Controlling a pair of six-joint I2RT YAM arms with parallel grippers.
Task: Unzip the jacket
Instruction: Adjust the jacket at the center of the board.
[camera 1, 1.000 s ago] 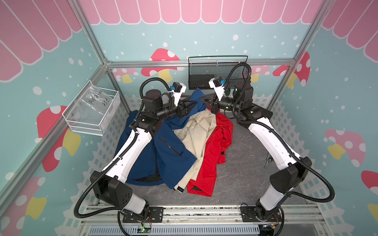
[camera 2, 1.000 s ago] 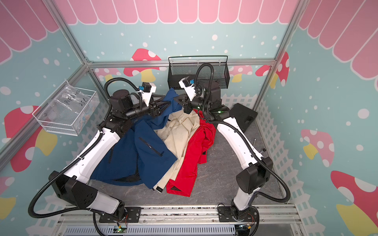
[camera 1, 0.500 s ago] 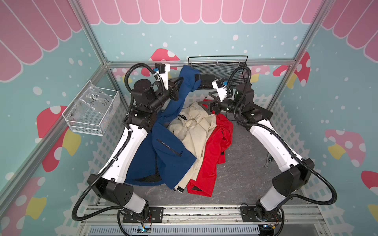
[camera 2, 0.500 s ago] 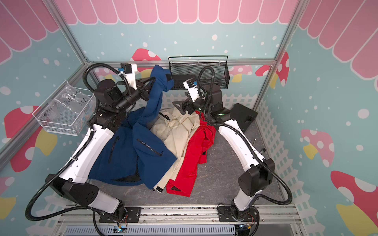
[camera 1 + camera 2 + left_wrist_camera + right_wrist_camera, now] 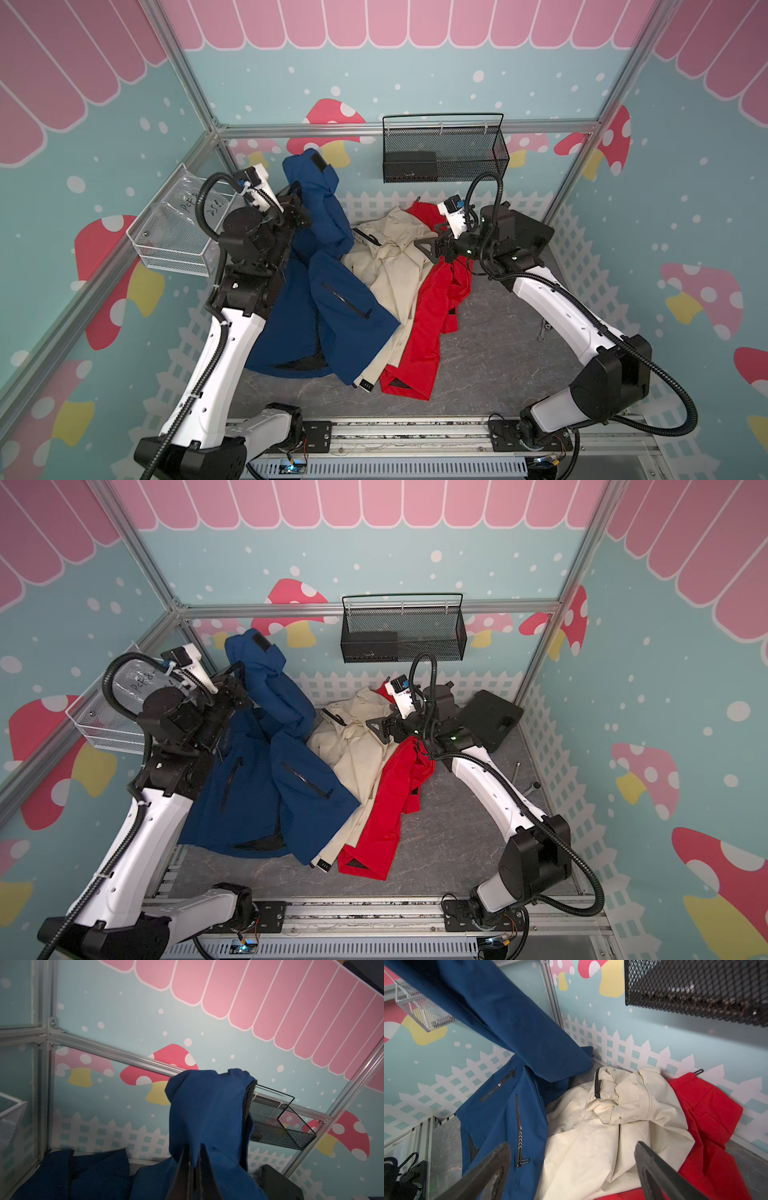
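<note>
Three jackets overlap on the table [image 5: 498, 353]: the blue jacket [image 5: 332, 316] on the robot's left, then a cream jacket [image 5: 390, 266] and a red jacket [image 5: 432, 324]. Over those two the right gripper [image 5: 572, 1145] hangs, jaws spread wide and holding nothing; farther back the left gripper [image 5: 194, 1147] pinches a raised fold of the blue jacket. Held by that single pinch, the cloth could slip free.

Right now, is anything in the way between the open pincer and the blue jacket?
Nothing visible. The right pincer hangs open above the cream jacket, with clear air across to the blue jacket.
</note>
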